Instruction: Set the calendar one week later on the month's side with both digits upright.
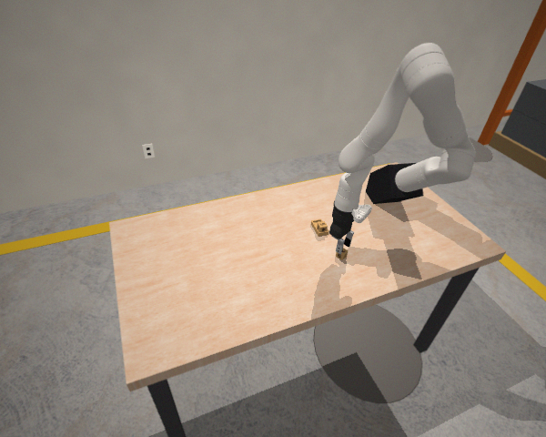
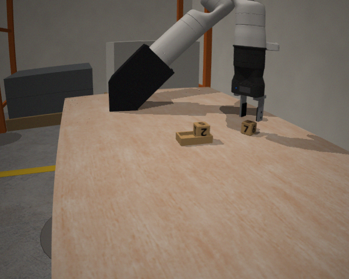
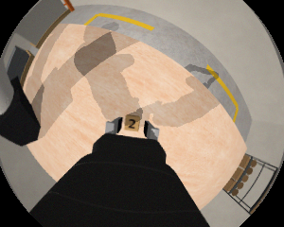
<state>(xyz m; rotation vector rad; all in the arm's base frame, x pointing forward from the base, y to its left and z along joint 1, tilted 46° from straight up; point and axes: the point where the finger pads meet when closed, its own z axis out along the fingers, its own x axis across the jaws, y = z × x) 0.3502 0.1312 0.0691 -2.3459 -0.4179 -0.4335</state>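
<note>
A small wooden tray (image 2: 193,138) lies flat on the table. One cube (image 2: 201,128) stands in its right half and shows a 2 toward the exterior camera. The tray's left half is empty. A second cube (image 2: 248,127) sits on the table to the right of the tray, outside it, and shows a 7 and another digit on its side faces. My gripper (image 2: 251,114) is open and empty, pointing straight down just above this loose cube. In the top view the gripper (image 1: 343,245) hangs over the cube (image 1: 341,254). The wrist view shows the cube (image 3: 133,123) between the fingertips, below them.
The arm's black base (image 2: 138,79) stands at the far side of the table, behind the tray. The table's right edge runs a short way beyond the loose cube.
</note>
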